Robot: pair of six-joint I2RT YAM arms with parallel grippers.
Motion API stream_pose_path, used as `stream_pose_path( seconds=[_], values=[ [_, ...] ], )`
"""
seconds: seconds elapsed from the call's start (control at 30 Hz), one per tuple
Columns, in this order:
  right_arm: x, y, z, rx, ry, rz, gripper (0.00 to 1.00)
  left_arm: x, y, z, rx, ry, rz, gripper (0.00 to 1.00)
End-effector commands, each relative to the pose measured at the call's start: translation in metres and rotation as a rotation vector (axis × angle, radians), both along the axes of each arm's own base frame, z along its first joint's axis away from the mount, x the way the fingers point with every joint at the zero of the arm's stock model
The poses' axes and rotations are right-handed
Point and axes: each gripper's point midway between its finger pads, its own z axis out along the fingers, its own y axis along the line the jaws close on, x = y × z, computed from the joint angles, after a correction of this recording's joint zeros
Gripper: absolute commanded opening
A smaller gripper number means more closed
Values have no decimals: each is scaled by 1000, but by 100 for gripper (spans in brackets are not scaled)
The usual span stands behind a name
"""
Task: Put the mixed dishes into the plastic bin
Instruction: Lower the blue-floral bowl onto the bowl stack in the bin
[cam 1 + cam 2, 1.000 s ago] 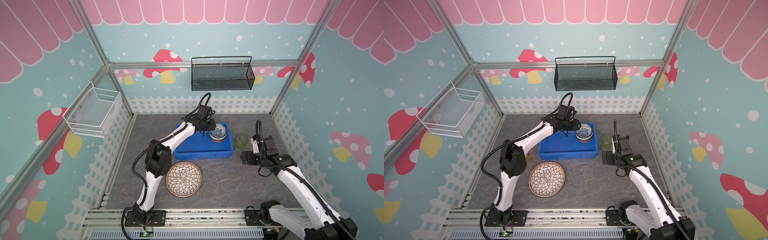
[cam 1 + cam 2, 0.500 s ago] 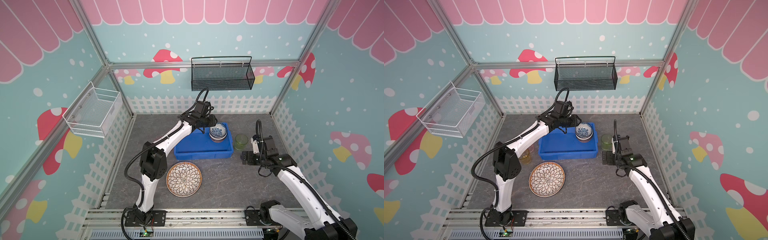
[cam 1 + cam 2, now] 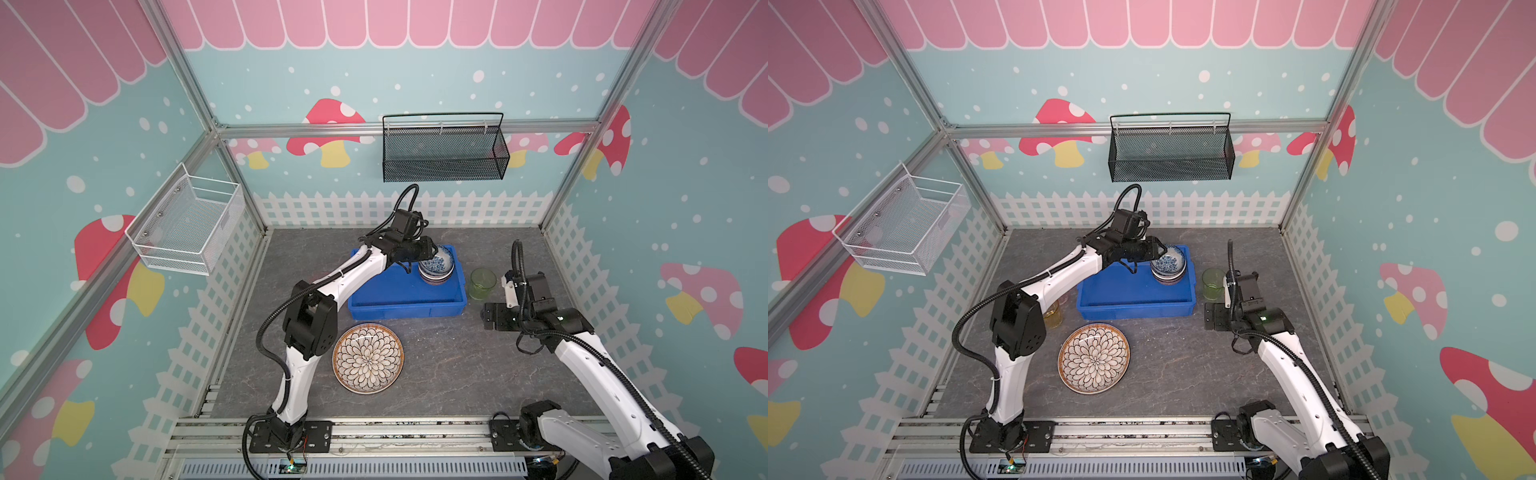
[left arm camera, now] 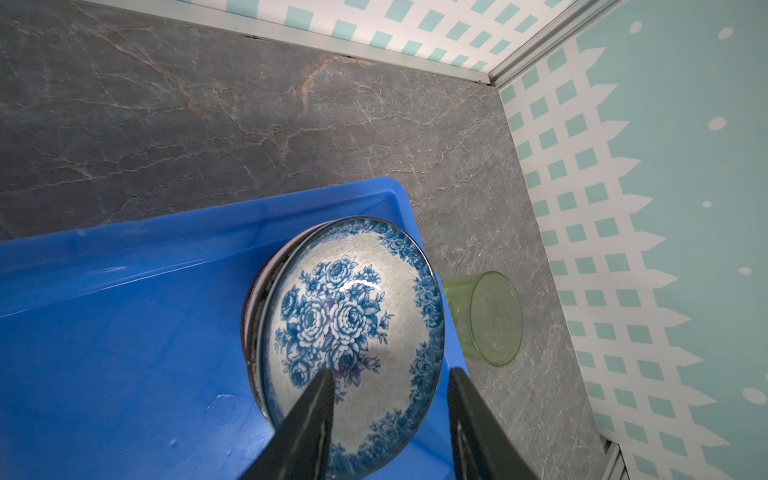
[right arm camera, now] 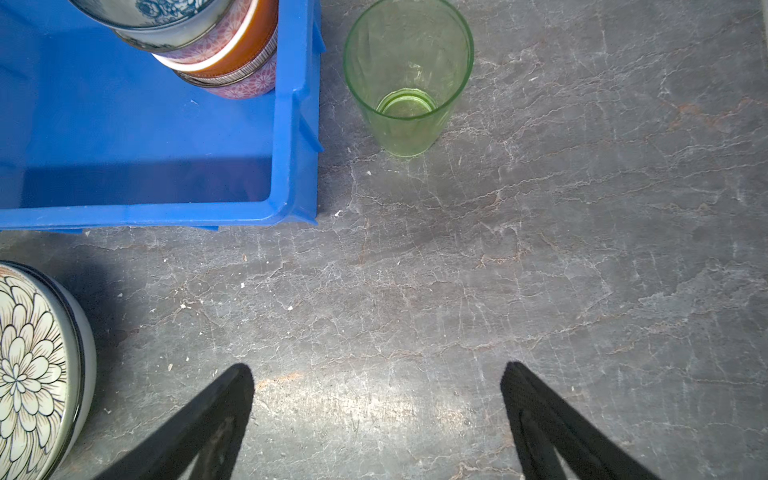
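- Left gripper (image 4: pixel 390 372) is up over the right end of the bin, jaws partway apart. The rim of the top bowl shows in the gap between them, but they are not pinching it.
- That top bowl is the blue floral bowl (image 4: pixel 353 324), and it sits tilted on the stack of bowls (image 5: pixel 224 58).
- The right gripper (image 5: pixel 376 370) is spread wide over bare table (image 3: pixel 457 365), right of centre in both top views, with nothing between its fingers.
- The blue plastic bin (image 3: pixel 405 309) sits at the middle of both top views, a little below centre. The stack is tucked into its upper right corner and the rest of its floor is bare.
- Green cup (image 3: pixel 483 283) is upright on the table, just right of the bin and not touching it. It stands between the bin and the right arm.
- The petal-pattern plate (image 3: pixel 368 358) lies flat on the table below the bin, lower centre of the frame, with a small gap between them.
- Amber cup (image 3: pixel 1052 318) peeks out left of the bin in a top view, half hidden behind the left arm's elbow.
- Black mesh basket (image 3: pixel 444 158) hangs on the back wall, upper centre.
- White wire basket (image 3: pixel 187 226) hangs on the side wall, left of frame.
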Motion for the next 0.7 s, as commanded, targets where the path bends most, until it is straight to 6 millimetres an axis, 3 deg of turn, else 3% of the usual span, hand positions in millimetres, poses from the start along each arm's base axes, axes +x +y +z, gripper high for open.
stream_pose_path(
  seconds=[0.0, 0.17, 0.67],
  values=[
    [-2, -3, -3, 1, 2, -3, 97, -1, -6, -22, -11, 39, -14, 45],
    [-2, -3, -4, 2, 4, -4, 97, -1, -8, -31, -20, 50, -18, 45],
    [-1, -3, -2, 4, -2, -8, 97, 1, -18, -26, -74, 35, -45, 45]
  ],
)
